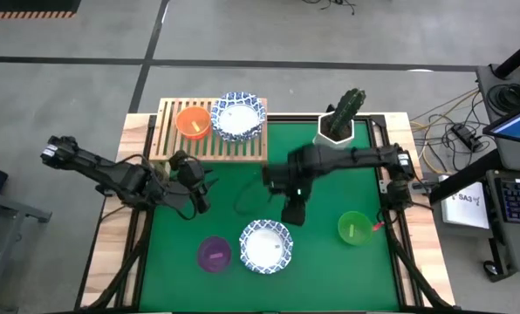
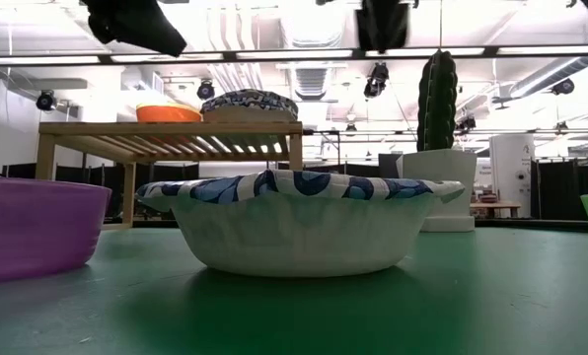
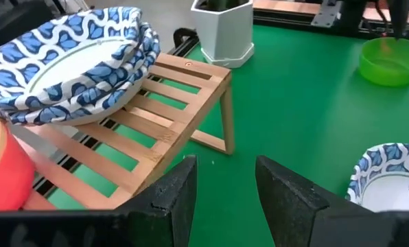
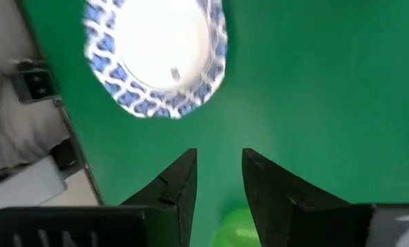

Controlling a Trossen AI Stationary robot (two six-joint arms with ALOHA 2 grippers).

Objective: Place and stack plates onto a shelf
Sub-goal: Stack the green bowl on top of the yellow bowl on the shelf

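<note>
The wooden slat shelf [image 1: 209, 133] stands at the table's far left. On it rest a stack of blue-and-white wavy-rimmed plates [image 1: 238, 116] [image 3: 74, 62] and an orange-red dish [image 1: 193, 122] [image 3: 2, 171]. Another blue-and-white plate [image 1: 266, 246] [image 4: 156, 55] sits on the green mat near the front edge, between a purple dish [image 1: 214, 254] and a green dish [image 1: 354, 228]. My left gripper [image 3: 225, 185] hovers open just in front of the shelf. My right gripper [image 4: 220, 182] is open above the mat, a little beyond the front plate, pointing down.
A white pot with a cactus [image 1: 338, 122] stands at the far edge, right of the shelf. The mat's middle between the shelf and the front plate is bare green. Black frame rails [image 1: 391, 166] run along the table's sides. Cables and equipment lie off the right side.
</note>
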